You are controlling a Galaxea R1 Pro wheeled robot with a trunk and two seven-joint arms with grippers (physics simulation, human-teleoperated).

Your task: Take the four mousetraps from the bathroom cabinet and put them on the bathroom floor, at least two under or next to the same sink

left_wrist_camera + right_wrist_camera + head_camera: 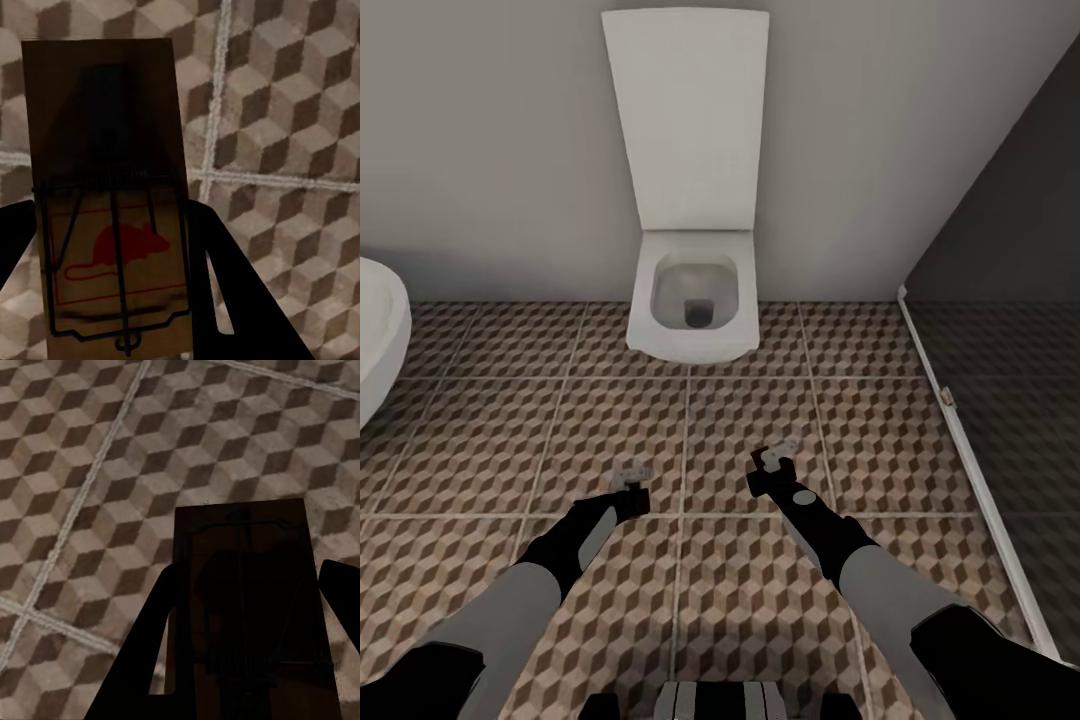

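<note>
Both arms reach forward above the cube-patterned bathroom floor (490, 440), facing a white square toilet (690, 300) with its lid raised against the wall; the left gripper (630, 478) has its jaws clamped on a mousetrap (112, 202), red mouse print and black spring bar showing; the right gripper (778, 458) likewise grips a second mousetrap (247, 607), shadowed; a white sink (378, 340) edge lies at the left, a dark glass partition (1000, 300) at the right.

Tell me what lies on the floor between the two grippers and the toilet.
Nothing: in the head view, only bare cube-patterned bathroom floor separates the left gripper and right gripper, each holding a mousetrap, from the toilet.
</note>
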